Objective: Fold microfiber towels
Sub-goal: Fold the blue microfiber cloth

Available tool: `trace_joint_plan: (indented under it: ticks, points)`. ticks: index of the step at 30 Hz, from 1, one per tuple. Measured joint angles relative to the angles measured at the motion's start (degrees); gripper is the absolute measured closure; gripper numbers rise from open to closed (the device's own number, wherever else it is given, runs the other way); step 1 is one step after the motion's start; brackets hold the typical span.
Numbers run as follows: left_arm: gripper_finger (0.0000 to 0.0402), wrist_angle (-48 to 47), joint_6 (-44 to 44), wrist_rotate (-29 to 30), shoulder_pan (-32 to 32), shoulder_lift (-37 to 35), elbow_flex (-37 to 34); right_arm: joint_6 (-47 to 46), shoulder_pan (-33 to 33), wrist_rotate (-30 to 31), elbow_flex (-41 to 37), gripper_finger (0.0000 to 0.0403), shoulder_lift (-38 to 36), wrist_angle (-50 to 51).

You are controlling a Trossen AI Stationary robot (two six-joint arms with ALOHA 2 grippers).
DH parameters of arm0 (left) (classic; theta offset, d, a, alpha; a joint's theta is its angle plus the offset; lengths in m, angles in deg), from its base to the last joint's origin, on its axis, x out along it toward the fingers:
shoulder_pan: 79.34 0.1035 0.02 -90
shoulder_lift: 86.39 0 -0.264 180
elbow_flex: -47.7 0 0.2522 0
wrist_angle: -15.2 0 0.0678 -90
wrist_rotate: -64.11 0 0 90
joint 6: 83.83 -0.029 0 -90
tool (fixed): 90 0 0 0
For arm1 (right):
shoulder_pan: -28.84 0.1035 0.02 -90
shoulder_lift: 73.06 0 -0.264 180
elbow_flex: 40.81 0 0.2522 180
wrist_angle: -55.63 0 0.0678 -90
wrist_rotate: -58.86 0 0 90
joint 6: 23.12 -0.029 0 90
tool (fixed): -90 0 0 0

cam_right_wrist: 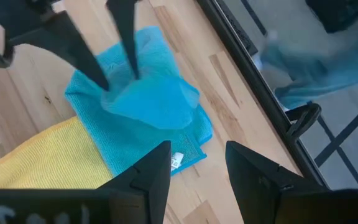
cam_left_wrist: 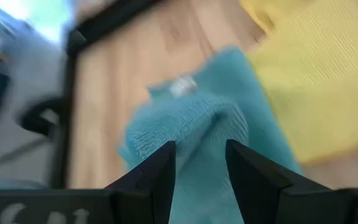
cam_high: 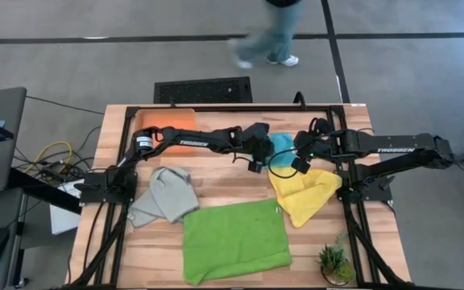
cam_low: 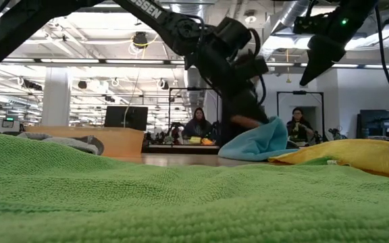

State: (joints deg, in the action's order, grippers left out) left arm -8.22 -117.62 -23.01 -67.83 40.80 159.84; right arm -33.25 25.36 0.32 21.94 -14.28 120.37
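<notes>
Turquoise towel (cam_right_wrist: 145, 109) lying at far table (cam_high: 224, 181) edge, touching yellow towel (cam_high: 304, 193). L gripper (cam_right_wrist: 114, 71) fingers part open just above raised tuft; R gripper (cam_right_wrist: 197, 165) hovering above, fingers spread. Risks: thin pinch slipping; yellow being dragged w/ it; arms colliding.

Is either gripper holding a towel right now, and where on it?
No. The left gripper is part open over a raised fold of the turquoise towel. The right gripper hovers open above, holding nothing.
</notes>
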Motion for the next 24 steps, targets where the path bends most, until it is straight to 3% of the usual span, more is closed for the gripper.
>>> trace_joint_plan:
  ticks: [5, 11, 15, 24]
  points:
    - [0.0267, -6.7, 0.9, -3.5, 0.0, 0.0, 2.9, -0.7, 0.0, 0.0, 0.0, 0.0226, 0.0, 0.0]
    - [0.0267, -13.3, 2.1, 4.3, 0.1, -0.1, 7.1, -5.3, 0.0, -0.1, 0.0, 0.0226, 0.0, 0.0]
    - [0.0267, -20.2, 4.0, 4.5, 0.8, -1.3, 9.3, -9.5, 0.0, -0.1, 0.0, 0.0226, 0.0, -0.3]
    - [0.0267, -36.6, 9.1, -15.3, 6.5, -6.0, 9.5, -8.3, 0.0, -4.7, -0.7, 0.0226, 0.0, -6.0]
